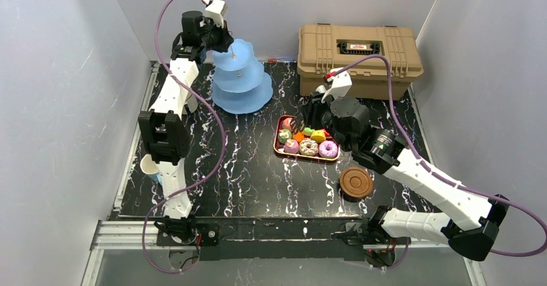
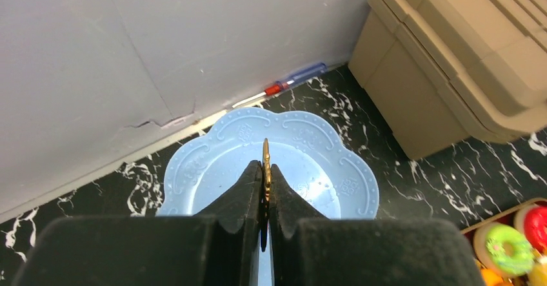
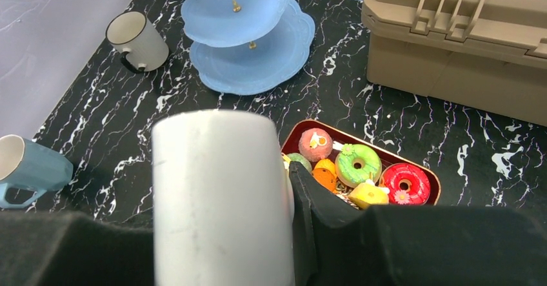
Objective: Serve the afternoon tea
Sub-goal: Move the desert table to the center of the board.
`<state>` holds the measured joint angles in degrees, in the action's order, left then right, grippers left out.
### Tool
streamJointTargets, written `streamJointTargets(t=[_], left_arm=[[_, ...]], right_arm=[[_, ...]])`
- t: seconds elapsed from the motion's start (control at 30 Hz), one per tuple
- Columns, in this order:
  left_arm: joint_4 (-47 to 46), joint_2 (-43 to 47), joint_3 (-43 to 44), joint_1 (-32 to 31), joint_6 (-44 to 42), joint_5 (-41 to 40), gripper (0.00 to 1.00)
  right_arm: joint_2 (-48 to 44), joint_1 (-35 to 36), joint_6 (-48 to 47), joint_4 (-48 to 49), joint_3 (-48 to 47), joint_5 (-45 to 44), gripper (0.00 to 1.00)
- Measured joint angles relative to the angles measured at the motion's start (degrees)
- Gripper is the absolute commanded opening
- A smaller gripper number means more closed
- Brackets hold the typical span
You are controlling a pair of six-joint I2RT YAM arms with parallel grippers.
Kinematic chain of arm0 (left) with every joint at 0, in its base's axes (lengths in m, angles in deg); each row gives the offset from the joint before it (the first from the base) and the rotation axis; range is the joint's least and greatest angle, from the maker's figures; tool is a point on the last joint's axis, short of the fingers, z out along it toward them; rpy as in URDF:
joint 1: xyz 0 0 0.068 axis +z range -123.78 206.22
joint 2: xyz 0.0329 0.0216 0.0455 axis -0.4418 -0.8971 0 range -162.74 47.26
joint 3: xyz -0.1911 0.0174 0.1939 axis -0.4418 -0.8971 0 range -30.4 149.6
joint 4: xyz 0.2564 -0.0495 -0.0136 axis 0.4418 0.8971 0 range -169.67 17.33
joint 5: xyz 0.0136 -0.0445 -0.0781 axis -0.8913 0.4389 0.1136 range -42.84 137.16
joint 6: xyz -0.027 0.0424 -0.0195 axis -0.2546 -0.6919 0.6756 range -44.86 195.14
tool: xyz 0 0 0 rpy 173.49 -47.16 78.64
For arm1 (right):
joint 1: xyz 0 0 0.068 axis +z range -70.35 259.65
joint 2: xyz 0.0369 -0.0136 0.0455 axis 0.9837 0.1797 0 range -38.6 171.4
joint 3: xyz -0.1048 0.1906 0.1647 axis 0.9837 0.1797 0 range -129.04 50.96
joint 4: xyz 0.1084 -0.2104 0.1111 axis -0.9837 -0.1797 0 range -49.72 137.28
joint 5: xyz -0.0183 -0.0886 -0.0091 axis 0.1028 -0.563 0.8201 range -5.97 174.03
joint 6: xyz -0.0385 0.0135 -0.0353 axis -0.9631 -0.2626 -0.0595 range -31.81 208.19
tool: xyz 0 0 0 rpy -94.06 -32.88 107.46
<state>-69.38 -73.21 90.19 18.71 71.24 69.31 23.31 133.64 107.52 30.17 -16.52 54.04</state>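
The light blue three-tier stand (image 1: 242, 82) stands at the back left of the table. My left gripper (image 1: 222, 40) is above it, shut on the thin gold handle (image 2: 265, 150) that rises over the top tier (image 2: 213, 170). Toy donuts and cakes (image 1: 309, 147) lie in the dark red tray (image 1: 277, 137). Over the tray, my right gripper (image 3: 222, 170) is closed on a pale grey-white rounded object (image 3: 219, 202); I cannot tell what it is. A silvery-beige cup (image 3: 139, 40) stands left of the stand. A white-and-teal cup (image 3: 29, 166) lies at the left edge. Brown saucers (image 1: 356, 183) are stacked front right.
A tan plastic case (image 1: 358, 57) fills the back right, close behind the tray. A red-and-blue screwdriver (image 2: 293, 79) lies along the back wall. Grey walls close in the left, back and right sides. The left arm's purple cable hangs between the stand and the cups.
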Motion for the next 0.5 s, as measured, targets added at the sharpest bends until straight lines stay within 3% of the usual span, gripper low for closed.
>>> streamJointTargets(t=[0.3, 0.5], left_arm=[[1.1, 8.6, -9.2, -0.8, -2.0, 2.9, 0.00], [1.7, 20.2, -20.1, -2.8, -5.2, 3.1, 0.00]], right_arm=[[0.0, 0.0, 0.0, 0.1, 1.0, -0.1, 0.21], [-0.1, 0.0, 0.0, 0.9, 2.5, -0.8, 0.21]])
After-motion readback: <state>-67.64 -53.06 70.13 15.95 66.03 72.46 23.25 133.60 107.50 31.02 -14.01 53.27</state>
